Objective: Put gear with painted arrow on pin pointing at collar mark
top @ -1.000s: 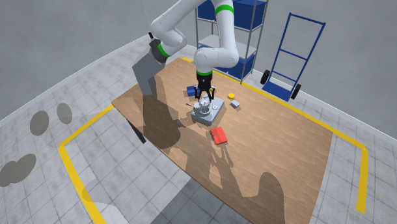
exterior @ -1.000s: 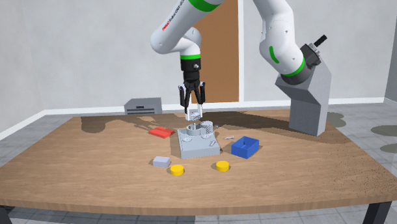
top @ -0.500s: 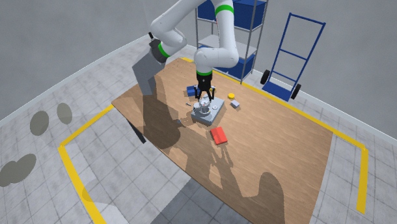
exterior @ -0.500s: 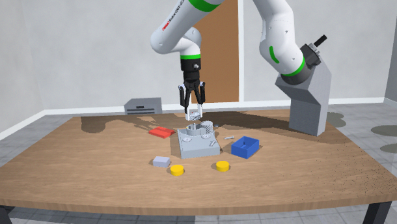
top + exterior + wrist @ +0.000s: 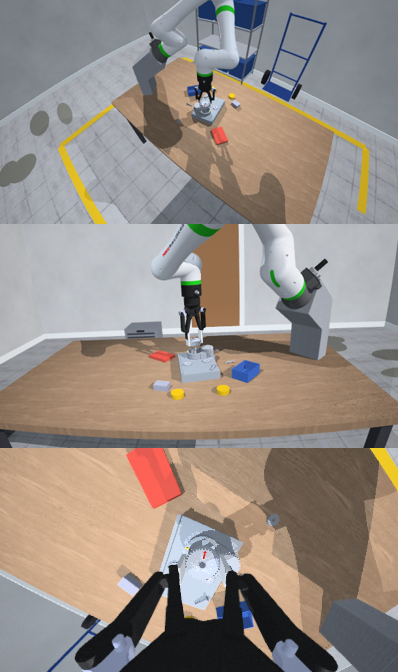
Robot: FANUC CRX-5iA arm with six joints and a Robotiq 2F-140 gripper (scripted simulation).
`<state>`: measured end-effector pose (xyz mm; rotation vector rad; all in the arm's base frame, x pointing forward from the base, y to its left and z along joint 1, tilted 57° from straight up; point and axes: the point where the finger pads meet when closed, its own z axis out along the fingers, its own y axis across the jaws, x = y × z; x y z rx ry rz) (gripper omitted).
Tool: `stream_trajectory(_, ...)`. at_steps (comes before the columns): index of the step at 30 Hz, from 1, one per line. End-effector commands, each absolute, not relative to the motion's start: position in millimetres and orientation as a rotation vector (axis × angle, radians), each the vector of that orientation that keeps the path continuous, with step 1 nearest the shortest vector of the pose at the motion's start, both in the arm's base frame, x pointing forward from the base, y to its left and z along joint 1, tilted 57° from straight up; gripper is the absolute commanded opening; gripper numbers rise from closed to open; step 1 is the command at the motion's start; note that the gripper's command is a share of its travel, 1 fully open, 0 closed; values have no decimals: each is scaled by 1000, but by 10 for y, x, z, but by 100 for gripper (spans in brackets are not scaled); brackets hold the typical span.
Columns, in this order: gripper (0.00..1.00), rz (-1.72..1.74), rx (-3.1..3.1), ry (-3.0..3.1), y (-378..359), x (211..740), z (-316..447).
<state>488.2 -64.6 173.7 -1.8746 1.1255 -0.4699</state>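
My gripper [image 5: 205, 97] [image 5: 194, 337] [image 5: 202, 560] is shut on the loose grey gear [image 5: 205, 103] [image 5: 194, 342] [image 5: 196, 573] and holds it flat over the pin on the grey timing case [image 5: 211, 120] [image 5: 199, 373] [image 5: 176, 537]. In the exterior view the gear sits near the pin's top, above the collar. The red arrow [image 5: 204, 554] on the gear points up and slightly right in the wrist view. The small yellow mark on the collar lies up and to the left of the gear's centre, off the arrow's line. A second gear [image 5: 207, 350] [image 5: 233, 561] stands on the case beside it.
A red block [image 5: 219, 135] [image 5: 162, 355] [image 5: 153, 475], a blue bin [image 5: 245, 370], two yellow discs [image 5: 177, 394] [image 5: 223, 390], a small grey block [image 5: 162, 385] [image 5: 235, 103], a screw [image 5: 229, 361] and a washer [image 5: 272, 517] lie around the case. The arm's grey pedestal [image 5: 310, 322] stands at the table's edge.
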Motion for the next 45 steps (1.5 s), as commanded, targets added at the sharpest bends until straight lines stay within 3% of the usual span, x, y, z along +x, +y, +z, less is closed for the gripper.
stream_trajectory(1, 0, -471, -1874, 1126, -618, 4930, 1700)
stream_trajectory(45, 0, -471, -1874, 1126, -584, 4977, 1661)
